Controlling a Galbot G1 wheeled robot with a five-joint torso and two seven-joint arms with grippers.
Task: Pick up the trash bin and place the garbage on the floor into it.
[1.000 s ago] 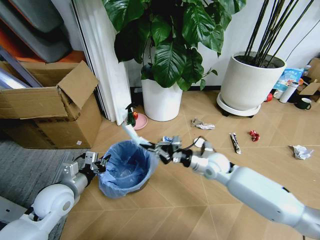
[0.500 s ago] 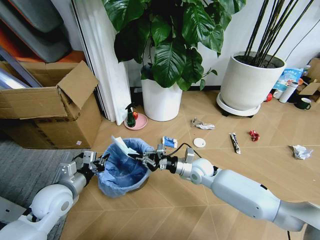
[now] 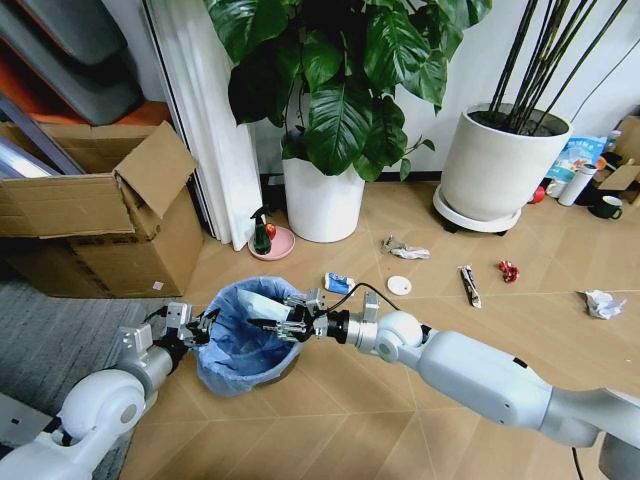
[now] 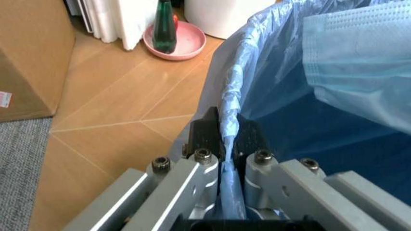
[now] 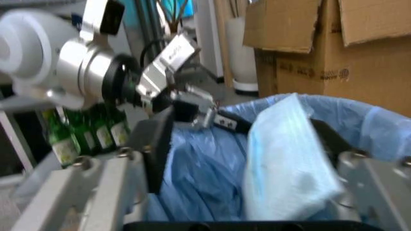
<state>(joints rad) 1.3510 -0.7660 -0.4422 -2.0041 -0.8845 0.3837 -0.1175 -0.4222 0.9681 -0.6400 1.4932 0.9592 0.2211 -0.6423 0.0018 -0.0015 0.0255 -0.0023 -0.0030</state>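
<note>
Two grippers work at the trash bin, which stands on the floor in front of the cardboard box. The left gripper is at the side of the bin nearest the box, its fingers pinched narrow on the blue bag folded over the rim. The right gripper reaches over the bin's mouth from the opposite side; its fingers stand wide apart, with a pale blue face mask between them and lying over the bag's opening. Whether the fingers touch the mask is not clear.

Beyond the bin, toward the white plant pot, lie a blue-white wrapper and a white disc. Farther from the bin along the floor are a crumpled tissue, a thin stick wrapper, a red wrapper and another crumpled tissue. A green spray bottle stands in a pink dish between the bin and the white pot.

The box shows a small red-and-white sticker and printed marks; neither can be read.
</note>
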